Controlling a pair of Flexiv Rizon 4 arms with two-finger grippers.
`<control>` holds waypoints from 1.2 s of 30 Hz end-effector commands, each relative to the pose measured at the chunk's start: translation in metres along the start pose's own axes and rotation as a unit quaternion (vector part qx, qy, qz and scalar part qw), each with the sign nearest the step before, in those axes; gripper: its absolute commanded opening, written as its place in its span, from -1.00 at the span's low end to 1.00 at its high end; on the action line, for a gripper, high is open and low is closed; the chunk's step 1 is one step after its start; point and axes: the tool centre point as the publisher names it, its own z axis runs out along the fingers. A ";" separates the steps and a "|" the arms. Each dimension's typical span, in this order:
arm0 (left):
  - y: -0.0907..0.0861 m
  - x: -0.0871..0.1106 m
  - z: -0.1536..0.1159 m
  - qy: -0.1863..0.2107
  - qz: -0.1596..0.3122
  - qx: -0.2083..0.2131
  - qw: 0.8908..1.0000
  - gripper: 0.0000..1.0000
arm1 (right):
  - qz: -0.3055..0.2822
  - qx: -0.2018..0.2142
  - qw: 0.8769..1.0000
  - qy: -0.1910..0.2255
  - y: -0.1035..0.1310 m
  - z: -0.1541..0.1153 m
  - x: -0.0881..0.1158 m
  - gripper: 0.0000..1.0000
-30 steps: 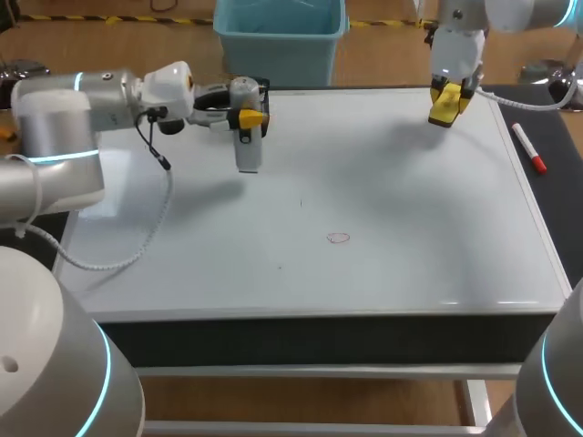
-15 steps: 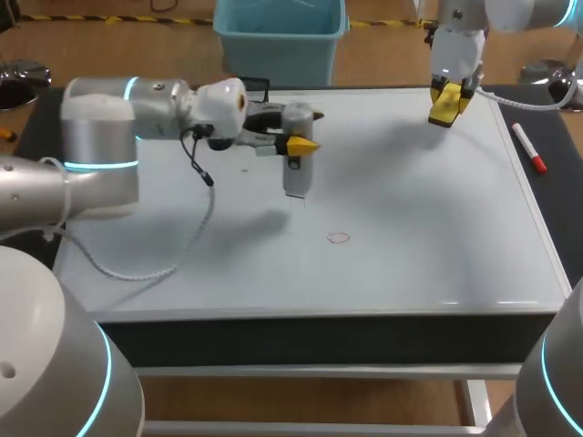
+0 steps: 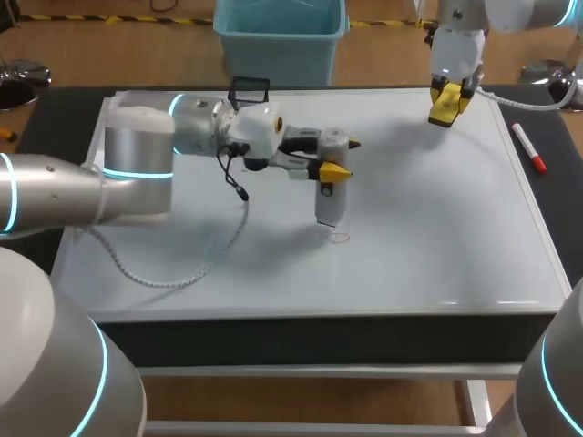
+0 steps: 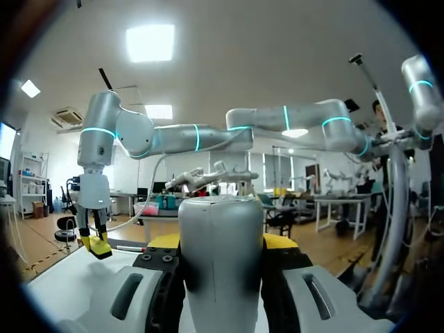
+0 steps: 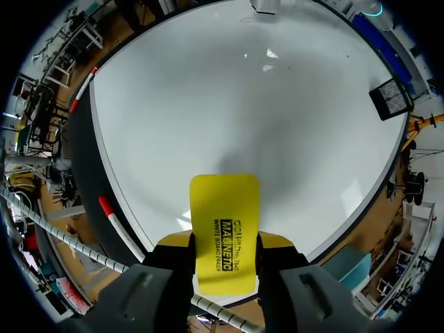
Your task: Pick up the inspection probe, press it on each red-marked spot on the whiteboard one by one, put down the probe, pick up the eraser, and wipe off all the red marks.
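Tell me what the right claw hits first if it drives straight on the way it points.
The whiteboard: the right claw points down at its bare surface. The yellow eraser it holds sticks out past its tips, so the eraser would probably touch first. Nothing else shows between.

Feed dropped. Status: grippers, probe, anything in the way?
Left gripper shut on probe, tip by red mark. Right gripper shut on eraser, far side. Marker off at right edge.

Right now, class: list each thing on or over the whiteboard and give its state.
Probe: upright, gripped in left pincer, tip low over board; contact unclear.
Eraser: gripped in right pincer, raised over the far right corner.
Red mark: unwiped.
Marker: lying flat at the right edge.
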 end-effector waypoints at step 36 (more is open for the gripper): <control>0.036 0.010 0.015 0.028 -0.013 0.000 1.000 -1.00 | -0.001 0.000 1.000 0.002 -0.001 -0.001 0.000 -1.00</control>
